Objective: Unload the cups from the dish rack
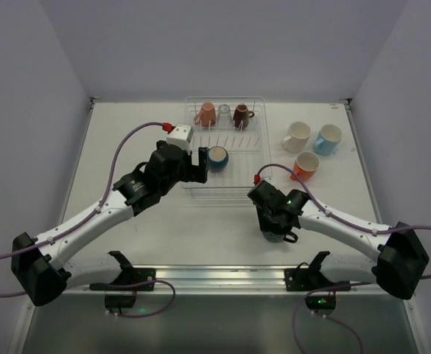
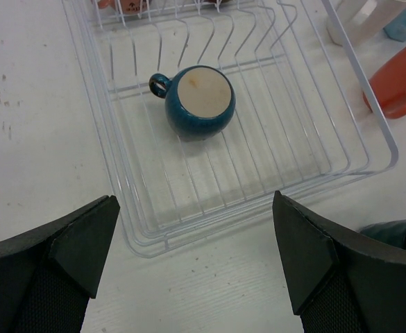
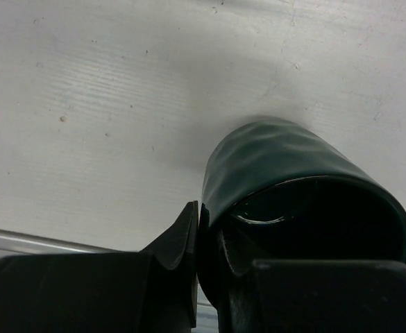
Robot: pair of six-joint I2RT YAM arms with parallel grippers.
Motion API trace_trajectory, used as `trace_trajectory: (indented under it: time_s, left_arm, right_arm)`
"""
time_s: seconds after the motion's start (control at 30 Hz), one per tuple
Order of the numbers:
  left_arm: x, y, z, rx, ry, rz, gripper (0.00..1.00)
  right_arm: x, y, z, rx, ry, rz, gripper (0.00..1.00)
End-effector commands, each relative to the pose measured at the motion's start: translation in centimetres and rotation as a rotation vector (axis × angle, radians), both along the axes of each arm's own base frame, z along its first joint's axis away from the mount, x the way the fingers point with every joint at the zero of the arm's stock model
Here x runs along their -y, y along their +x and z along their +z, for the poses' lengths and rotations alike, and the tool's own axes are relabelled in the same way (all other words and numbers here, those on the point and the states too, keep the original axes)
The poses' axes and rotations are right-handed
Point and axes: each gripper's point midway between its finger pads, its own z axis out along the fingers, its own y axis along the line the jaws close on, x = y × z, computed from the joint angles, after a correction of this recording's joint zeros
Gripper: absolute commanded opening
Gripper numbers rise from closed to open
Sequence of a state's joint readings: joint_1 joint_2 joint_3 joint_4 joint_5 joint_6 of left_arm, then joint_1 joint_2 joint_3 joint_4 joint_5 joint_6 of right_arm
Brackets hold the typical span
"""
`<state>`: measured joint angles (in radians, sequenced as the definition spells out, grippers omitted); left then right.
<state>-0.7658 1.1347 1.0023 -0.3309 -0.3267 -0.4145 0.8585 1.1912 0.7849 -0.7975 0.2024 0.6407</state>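
The white wire dish rack (image 1: 222, 193) stands at the middle back. It holds a salmon pink cup (image 1: 206, 114), a clear glass (image 1: 224, 113), a dark brown cup (image 1: 241, 115) and a navy cup (image 1: 217, 157), all upside down. My left gripper (image 1: 199, 164) is open and empty just left of the navy cup. In the left wrist view the navy cup (image 2: 198, 101) lies ahead of the open gripper (image 2: 196, 257), inside the rack (image 2: 119, 180). My right gripper (image 1: 274, 225) is shut on the wall of the dark green cup (image 3: 286, 166), low over the table in front of the rack.
A cream-white cup (image 1: 297, 137), a light blue cup (image 1: 328, 139) and an orange cup (image 1: 305, 165) stand upright on the table right of the rack. The white walls close in the table on three sides.
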Motion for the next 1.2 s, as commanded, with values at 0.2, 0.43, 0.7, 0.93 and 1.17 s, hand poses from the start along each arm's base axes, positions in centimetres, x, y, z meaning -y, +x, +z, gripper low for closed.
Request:
trace_trajectory:
  time_s: [0.2, 0.43, 0.7, 0.93, 1.17]
  left_arm:
    - [2.8, 3.9, -1.4, -0.003, 0.065, 0.010, 1.00]
    - [4.9, 6.9, -3.0, -0.003, 0.094, 0.035, 1.00]
    - [5.5, 10.3, -6.3, -0.018, 0.115, 0.182, 1.00]
    - [6.9, 12.9, -8.4, -0.043, 0.111, 0.272, 1.00]
    - [7.8, 14.7, -10.9, -0.059, 0.151, 0.293, 1.00]
  right_arm:
    - [-1.1, 3.0, -0.8, 0.104, -0.007, -0.064, 0.16]
    - [-1.3, 3.3, 1.6, 0.175, 0.061, -0.048, 0.78]
    - [-2.4, 2.0, 7.5, 0.296, 0.316, 0.035, 0.99]
    - [-2.8, 1.7, 7.9, 0.323, 0.372, 0.062, 0.99]
    - [-3.5, 1.2, 8.1, 0.317, 0.411, 0.099, 0.99]
